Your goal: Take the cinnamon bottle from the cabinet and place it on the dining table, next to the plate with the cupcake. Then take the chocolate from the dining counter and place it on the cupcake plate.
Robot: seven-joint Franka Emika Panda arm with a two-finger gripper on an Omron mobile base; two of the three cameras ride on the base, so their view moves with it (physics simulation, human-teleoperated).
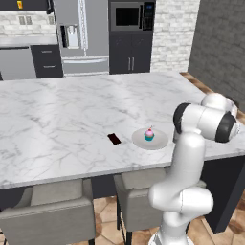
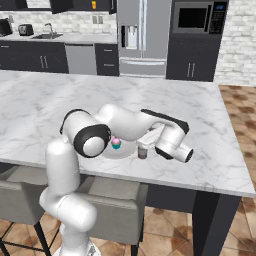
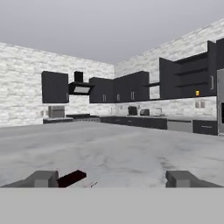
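Bottle [image 2: 142, 151] stands on table [image 2: 210, 130] beside cupcake plate [image 2: 125, 151].

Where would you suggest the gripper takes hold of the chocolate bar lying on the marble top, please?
Probably from straight above, closing across the chocolate's short width near its middle. It lies flat and thin on the dining table, left of the plate, so only its narrow side edges offer a hold.
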